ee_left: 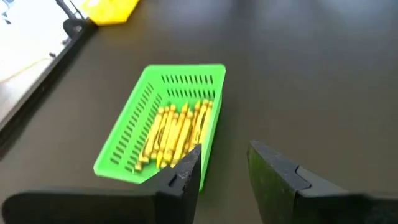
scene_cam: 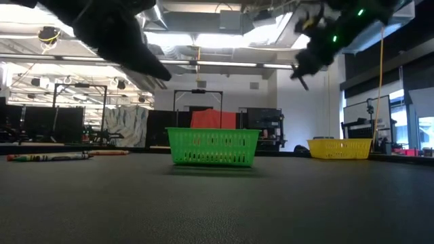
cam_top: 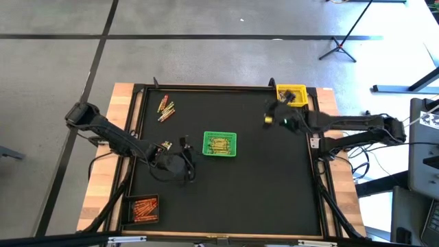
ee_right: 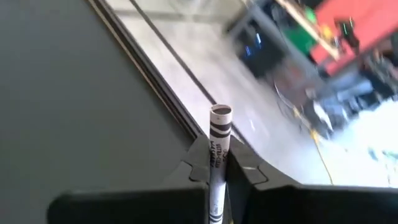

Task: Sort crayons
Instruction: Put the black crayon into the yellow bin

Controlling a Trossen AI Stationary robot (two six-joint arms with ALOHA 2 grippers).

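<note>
My right gripper (ee_right: 217,169) is up in the air over the mat's far right part (cam_top: 269,118), near the yellow basket (cam_top: 291,95), and is shut on a pale grey crayon (ee_right: 219,134). My left gripper (ee_left: 224,167) hovers open and empty just left of the green basket (ee_left: 166,121), which holds several yellow crayons (ee_left: 177,132). More loose crayons (cam_top: 166,108) lie on the mat at the far left. One small crayon (cam_top: 166,145) lies beside the left arm. My right gripper pinches the grey crayon between its two fingers. The crayon lies along the fingers, and its flat end (ee_right: 221,114) sticks out past the fingertips. It is lifted clear of the mat.
A black basket (cam_top: 144,209) with orange and red crayons stands at the mat's near left corner. The green basket (cam_top: 220,144) sits mid-mat. A raised black frame (cam_top: 206,87) borders the mat. In the low view crayons (scene_cam: 47,156) lie at the left.
</note>
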